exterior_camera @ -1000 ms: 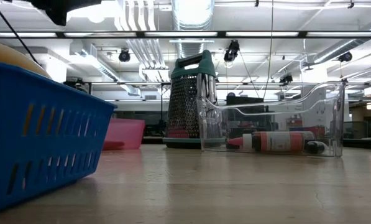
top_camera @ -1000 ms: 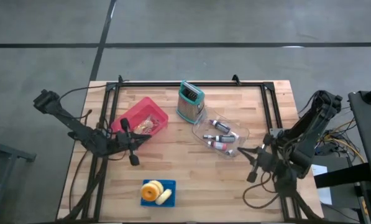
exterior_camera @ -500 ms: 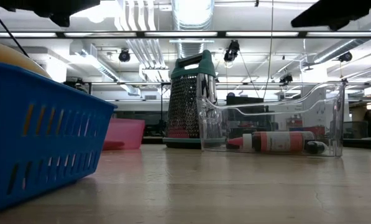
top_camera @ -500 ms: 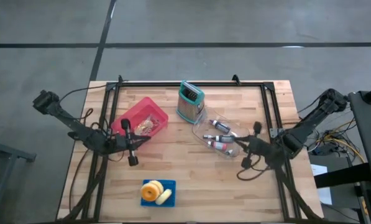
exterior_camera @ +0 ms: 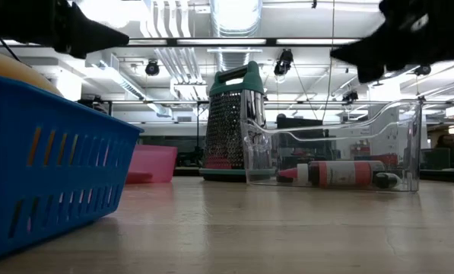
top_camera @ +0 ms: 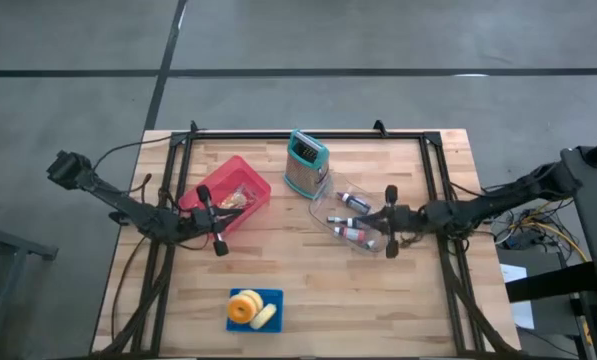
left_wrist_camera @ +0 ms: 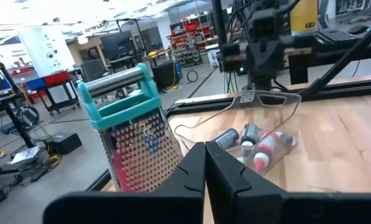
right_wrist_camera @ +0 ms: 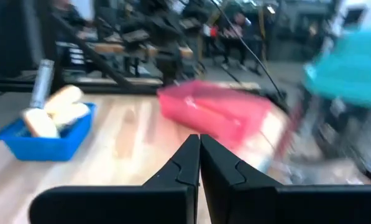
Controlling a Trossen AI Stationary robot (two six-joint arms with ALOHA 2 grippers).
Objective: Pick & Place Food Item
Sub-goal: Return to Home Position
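A blue basket near the table's front edge holds a yellow ring-shaped food piece and a pale piece beside it. A red basket with food stands at the far left. My left gripper is shut and empty, held above the table just beside the red basket's near right side. My right gripper is shut and empty, above a clear bin of small bottles. In the right wrist view the gripper faces the blue basket and the red basket.
A teal-handled metal grater stands at the far middle, touching the clear bin's far end. A black frame runs along the far edge and both sides. Bare wood lies between the blue basket and the bin.
My right gripper has swung from beside the clear bin's right end toward the left and the far edge, reaching out over the clear bin. My left gripper has come somewhat lower and stays beside the red basket. Nothing on the table has moved.
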